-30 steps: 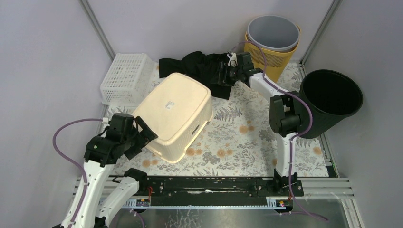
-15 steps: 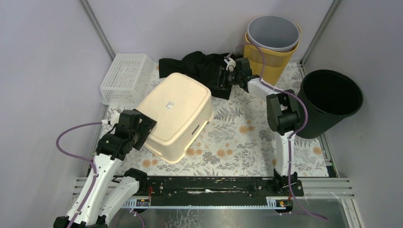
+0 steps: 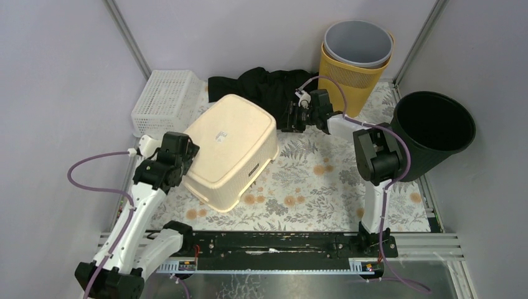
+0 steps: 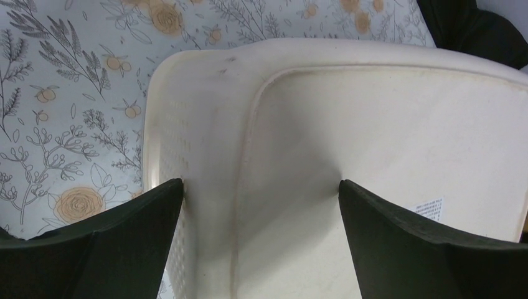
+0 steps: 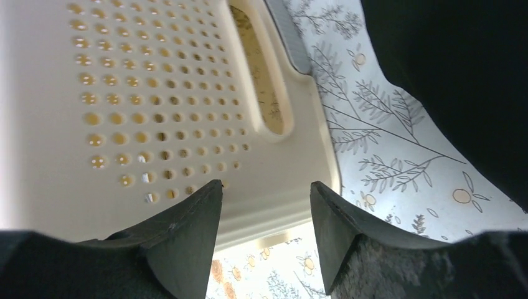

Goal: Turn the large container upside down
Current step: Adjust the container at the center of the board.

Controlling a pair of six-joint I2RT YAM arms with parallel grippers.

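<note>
Leftmost, a white perforated plastic basket (image 3: 163,103) sits at the far-left corner of the floral tablecloth (image 3: 324,180), just beside the task's container.

My left gripper (image 3: 185,159) is at the near-left corner of the large cream plastic container (image 3: 233,146). Its jaws are spread wide and released, clamping nothing. In the wrist view one of its fingers (image 4: 118,243) is beside the perforated side wall. The other is over the smooth base, and the container's corner lies between them. I cannot tell whether either pad touches the plastic.

The container lies left of centre on the cloth. Its base faces up, with a small white paper label (image 3: 219,138) showing on it. Its long axis runs from near-left to far-right. From above I cannot tell whether the rim sits flat all round.

Directly behind the container, a crumpled black cloth (image 3: 261,87) lies along the back wall.

My right gripper (image 3: 289,117) is low over the near edge of that cloth, just off the container's far-right side and pointing at it. Its jaws are partly apart with nothing between them. In the wrist view its fingers (image 5: 180,237) frame the perforated wall and its oval handle slot (image 5: 264,81). A gap shows between the fingers and the plastic.

At the far back right, a yellow mesh basket (image 3: 348,78) has a grey round bin (image 3: 358,40) nested inside it.

At the right edge is a black round bucket (image 3: 436,131), its mouth open to the overhead camera. It is well apart from the container.
</note>
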